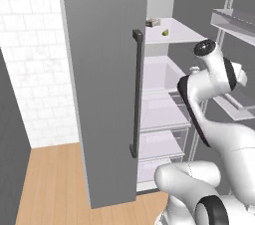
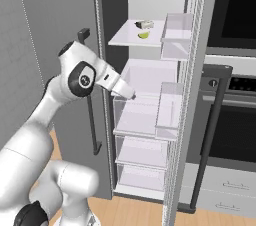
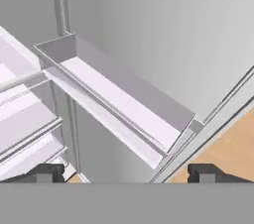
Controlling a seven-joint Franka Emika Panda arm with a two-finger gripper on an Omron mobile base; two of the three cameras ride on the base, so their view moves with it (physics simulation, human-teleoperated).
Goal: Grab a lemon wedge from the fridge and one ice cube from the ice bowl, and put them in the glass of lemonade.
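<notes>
Lighting: bright, even, no visible source.
Shadows: soft, faint under the fridge (image 2: 150, 95) shelves.
Glare: none.
Focus: slightly soft and pixelated in all 3 views.

White tiled wall (image 1: 35, 69) stands left of a wooden floor (image 1: 50, 184). A black wall oven (image 2: 235, 85) sits right, above pale drawers (image 2: 225, 190).

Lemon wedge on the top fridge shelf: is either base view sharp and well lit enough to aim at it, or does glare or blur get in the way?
Left base view: lemon wedge tiny, soft-edged, evenly lit, no glare. Right base view: wedge clearer, pale against the white shelf, faint shadow under it. Hand view: flat light, no glare, open gripper faces a door bin.
</notes>
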